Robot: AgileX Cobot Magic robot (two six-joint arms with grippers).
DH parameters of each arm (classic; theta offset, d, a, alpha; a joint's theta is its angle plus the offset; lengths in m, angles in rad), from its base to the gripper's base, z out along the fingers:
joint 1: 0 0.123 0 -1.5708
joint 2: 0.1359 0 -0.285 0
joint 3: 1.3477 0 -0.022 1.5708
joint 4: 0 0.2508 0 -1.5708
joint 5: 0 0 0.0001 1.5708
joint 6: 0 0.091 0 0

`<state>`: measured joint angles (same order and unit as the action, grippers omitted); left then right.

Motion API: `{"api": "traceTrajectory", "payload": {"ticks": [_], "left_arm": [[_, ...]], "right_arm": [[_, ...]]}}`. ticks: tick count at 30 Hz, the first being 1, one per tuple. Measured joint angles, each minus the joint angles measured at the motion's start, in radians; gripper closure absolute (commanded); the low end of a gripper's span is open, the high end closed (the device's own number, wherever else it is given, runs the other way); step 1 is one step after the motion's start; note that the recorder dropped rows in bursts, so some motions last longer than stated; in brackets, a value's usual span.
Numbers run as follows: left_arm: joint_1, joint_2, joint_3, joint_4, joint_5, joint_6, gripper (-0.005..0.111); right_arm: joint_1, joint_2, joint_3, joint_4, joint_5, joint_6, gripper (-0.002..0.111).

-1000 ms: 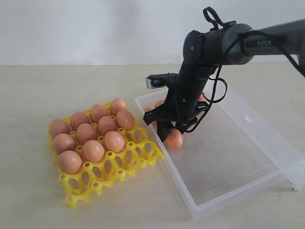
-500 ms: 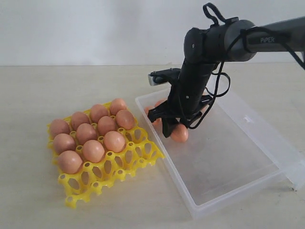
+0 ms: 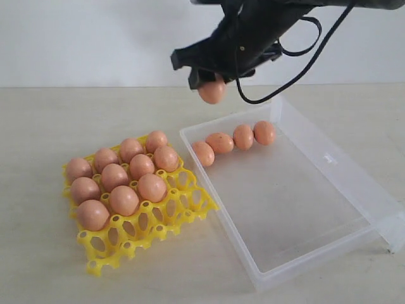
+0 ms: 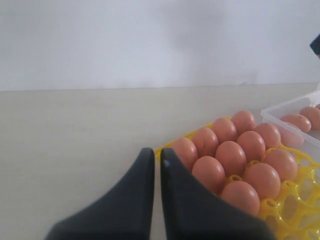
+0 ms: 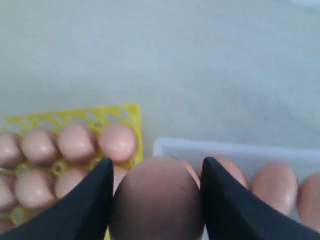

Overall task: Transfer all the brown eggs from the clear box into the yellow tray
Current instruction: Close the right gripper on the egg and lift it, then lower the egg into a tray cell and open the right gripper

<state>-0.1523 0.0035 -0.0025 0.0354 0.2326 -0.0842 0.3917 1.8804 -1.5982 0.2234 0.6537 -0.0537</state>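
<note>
On the pale surface (image 3: 50, 266) the yellow tray (image 3: 158, 231) sits right beside the clear box (image 3: 297, 209), and the right hand (image 3: 211, 81) pinches one brown egg (image 3: 212, 92) high over the box corner, likely so it can cross to an empty cup without bumping others.

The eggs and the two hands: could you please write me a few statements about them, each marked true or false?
1. The right hand holds an egg up in the air. True.
2. Six eggs lie in the box. False: four lie there, in a row.
3. The left hand is shut and empty. True.
4. Every cup of the tray holds an egg. False: several cups stand empty.
</note>
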Motion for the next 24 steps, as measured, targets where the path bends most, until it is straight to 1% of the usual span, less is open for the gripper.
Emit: {"api": "traceTrajectory", "payload": {"ticks": [4,5,6,7,8,9,10,11,13,14,16,17,19,24], "left_arm": [[0.0,0.0,0.0,0.0,0.0,0.0,0.103],[0.0,0.0,0.0,0.0,0.0,0.0,0.103],[0.0,0.0,0.0,0.0,0.0,0.0,0.103],[0.0,0.0,0.0,0.0,0.0,0.0,0.103],[0.0,0.0,0.0,0.0,0.0,0.0,0.103],[0.0,0.0,0.0,0.0,0.0,0.0,0.103],[0.0,0.0,0.0,0.0,0.0,0.0,0.103],[0.0,0.0,0.0,0.0,0.0,0.0,0.103],[0.0,0.0,0.0,0.0,0.0,0.0,0.103],[0.0,0.0,0.0,0.0,0.0,0.0,0.103],[0.0,0.0,0.0,0.0,0.0,0.0,0.103],[0.0,0.0,0.0,0.0,0.0,0.0,0.103],[0.0,0.0,0.0,0.0,0.0,0.0,0.103],[0.0,0.0,0.0,0.0,0.0,0.0,0.103]], "right_arm": [[0.098,-0.113,0.172,-0.002,-0.32,-0.002,0.108],[0.144,-0.159,0.296,-0.004,-0.507,-0.002,0.108],[0.161,-0.173,0.348,-0.001,-0.583,-0.002,0.108],[0.2,-0.195,0.479,0.026,-0.778,0.021,0.108],[0.216,-0.198,0.54,0.041,-0.861,0.041,0.108],[0.25,-0.194,0.643,0.066,-1.057,0.126,0.108],[0.257,-0.187,0.672,0.068,-1.139,0.189,0.108],[0.265,-0.153,0.71,0.055,-1.244,0.326,0.108],[0.258,-0.079,0.713,-0.06,-1.298,0.514,0.108],[0.251,-0.036,0.711,-0.173,-1.315,0.63,0.108],[0.245,0.025,0.693,-0.355,-1.337,0.778,0.108],[0.245,0.044,0.686,-0.396,-1.344,0.803,0.108],[0.243,0.054,0.684,-0.403,-1.338,0.789,0.108],[0.239,0.054,0.682,-0.391,-1.285,0.592,0.108]]}}
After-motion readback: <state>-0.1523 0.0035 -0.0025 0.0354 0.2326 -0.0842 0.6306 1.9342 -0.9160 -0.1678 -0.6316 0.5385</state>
